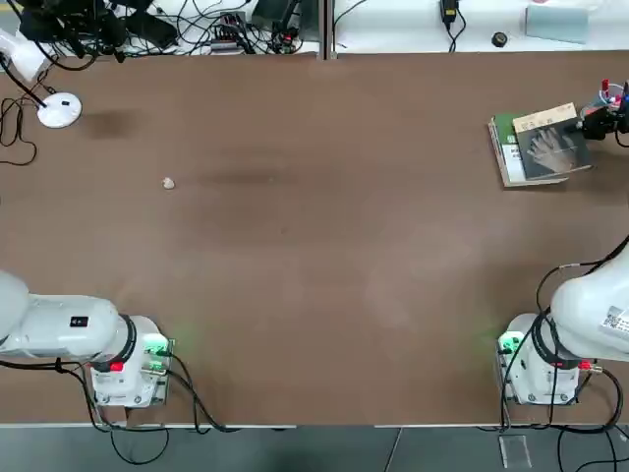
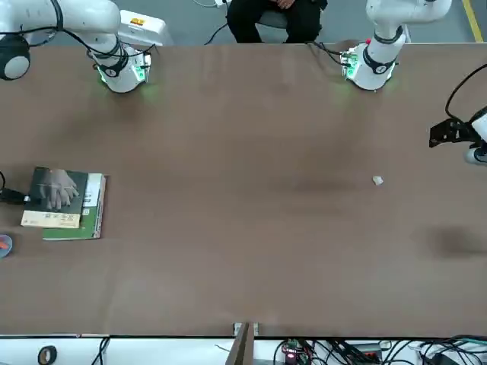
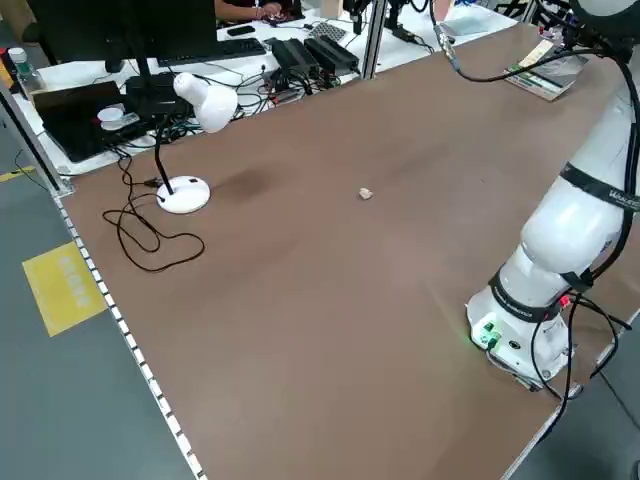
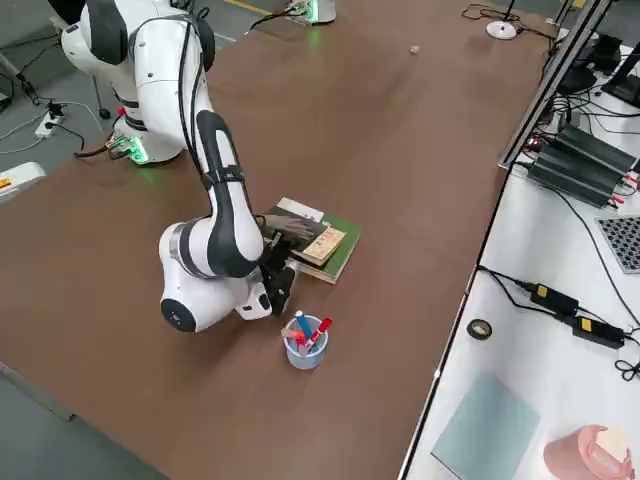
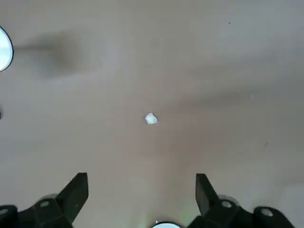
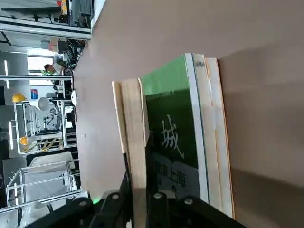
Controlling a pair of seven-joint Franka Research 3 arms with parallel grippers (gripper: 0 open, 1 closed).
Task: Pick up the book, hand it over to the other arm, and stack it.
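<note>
Your right gripper [image 4: 277, 262] is squeezing shut on the small grey book [image 1: 552, 144], held just above the green book [image 1: 508, 152] at the table's [image 1: 314, 256] far right. It might land crooked if you're pulling sideways. Your left gripper [image 5: 141, 190] is hanging wide open, empty. You're seeing two books, two arms.

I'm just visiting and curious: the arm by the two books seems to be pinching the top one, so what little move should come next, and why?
Probably lower the right gripper and let go: its fingers are shut on the book, which is still held above the green-and-white book.
</note>
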